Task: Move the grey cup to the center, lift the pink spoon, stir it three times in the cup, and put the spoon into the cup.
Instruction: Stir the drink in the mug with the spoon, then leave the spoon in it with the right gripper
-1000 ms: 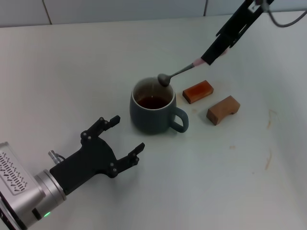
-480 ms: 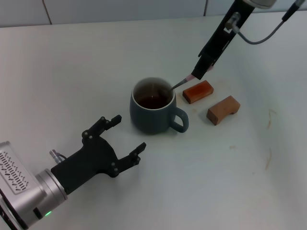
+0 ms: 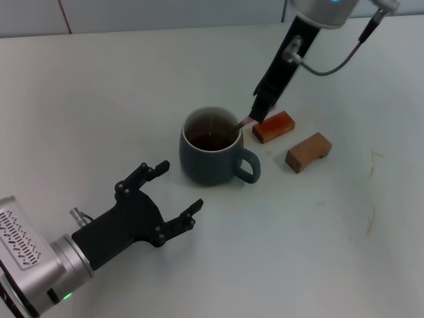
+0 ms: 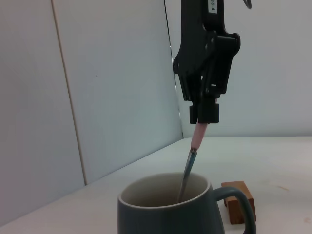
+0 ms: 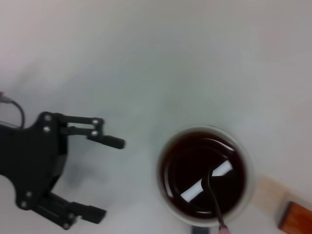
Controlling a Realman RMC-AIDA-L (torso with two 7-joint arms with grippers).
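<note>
- Resting at the head view's lower left, my left gripper (image 3: pixel 173 193) hangs idle with fingers spread apart, near the cup.
- At frame centre, the grey cup (image 3: pixel 211 155) holds dark liquid, with the pink spoon (image 3: pixel 242 122) dipped in at a slant.
- From the upper right, my right gripper (image 3: pixel 258 112) clamps the spoon's handle; I judge stirring is in hand, and circling inside the rim comes next.
- Right of the cup, two brown blocks (image 3: pixel 273 126) sit beside my path.

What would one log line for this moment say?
right gripper: holds pink spoon in grey cup | left gripper: open, idle beside cup
</note>
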